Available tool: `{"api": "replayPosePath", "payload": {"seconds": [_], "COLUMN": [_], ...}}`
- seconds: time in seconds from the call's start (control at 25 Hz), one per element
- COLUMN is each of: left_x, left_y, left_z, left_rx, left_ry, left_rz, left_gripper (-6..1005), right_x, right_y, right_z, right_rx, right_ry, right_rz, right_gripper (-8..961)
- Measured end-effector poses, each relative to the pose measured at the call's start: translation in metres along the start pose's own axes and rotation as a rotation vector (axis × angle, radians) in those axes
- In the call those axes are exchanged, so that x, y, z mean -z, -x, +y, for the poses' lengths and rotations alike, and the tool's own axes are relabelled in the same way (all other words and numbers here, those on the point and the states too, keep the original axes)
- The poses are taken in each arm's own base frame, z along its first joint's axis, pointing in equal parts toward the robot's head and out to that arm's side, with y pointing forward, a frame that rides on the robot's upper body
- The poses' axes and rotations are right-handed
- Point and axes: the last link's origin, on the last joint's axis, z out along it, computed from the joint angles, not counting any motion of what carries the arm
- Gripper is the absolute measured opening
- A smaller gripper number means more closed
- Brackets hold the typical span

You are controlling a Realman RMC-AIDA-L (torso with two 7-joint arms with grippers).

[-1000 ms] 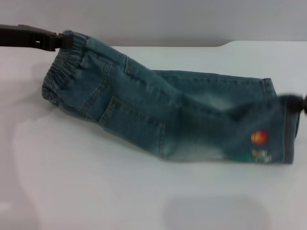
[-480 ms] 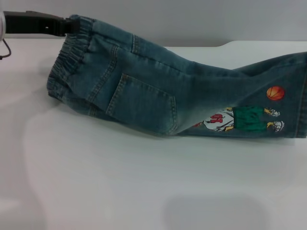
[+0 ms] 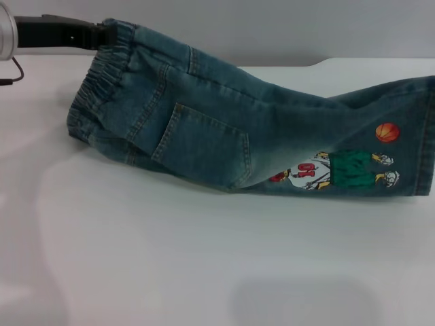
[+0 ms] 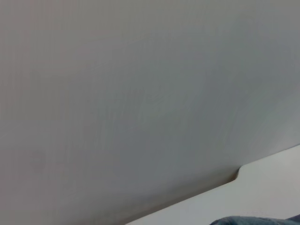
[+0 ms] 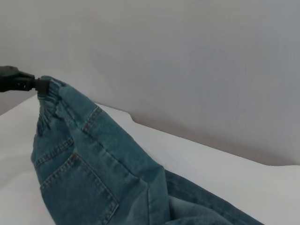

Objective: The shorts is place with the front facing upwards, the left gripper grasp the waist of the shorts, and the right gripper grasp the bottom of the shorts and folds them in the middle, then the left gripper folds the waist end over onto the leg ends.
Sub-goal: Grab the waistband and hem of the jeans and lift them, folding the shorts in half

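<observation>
Across the white table (image 3: 204,272), the shorts (image 3: 224,136) hang stretched left to right, lifted, lower edge near the surface. Patch pocket (image 3: 200,146) and cartoon print (image 3: 340,170) face the head camera. Waist of the shorts (image 3: 102,75) at upper left, pinched by the left gripper (image 3: 102,35), fingers clenched on the band. Bottom of the shorts (image 3: 429,136) runs off frame at right; right gripper likely there, unseen.

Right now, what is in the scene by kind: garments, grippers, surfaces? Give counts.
Garments: 1, the shorts, held up off the table.
Grippers in view: 1, the left gripper, clamped on the waist of the shorts; the right gripper is out of view.
Surfaces: 1, the white table.
Total: 3
</observation>
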Motion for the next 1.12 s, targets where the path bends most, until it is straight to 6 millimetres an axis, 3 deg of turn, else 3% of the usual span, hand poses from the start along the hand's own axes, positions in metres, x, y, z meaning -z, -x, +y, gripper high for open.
{"api": "replayPosePath", "payload": {"seconds": [0.64, 1.12], "left_x": [-0.015, -0.015], "left_y": [0.013, 0.015], "left_z": [-0.004, -0.01], "left_rx": [0.03, 0.048], "left_ry": [-0.034, -0.07], "left_rz": [-0.003, 0.015], "left_gripper": [102, 105], "right_x": [-0.05, -0.05], "right_y": [-0.012, -0.018], "right_z": [-0.01, -0.027], "right_rx": [-0.018, -0.03], "right_ry": [-0.012, -0.12], "right_rz": [-0.009, -0.056], "right_gripper": [30, 30]}}
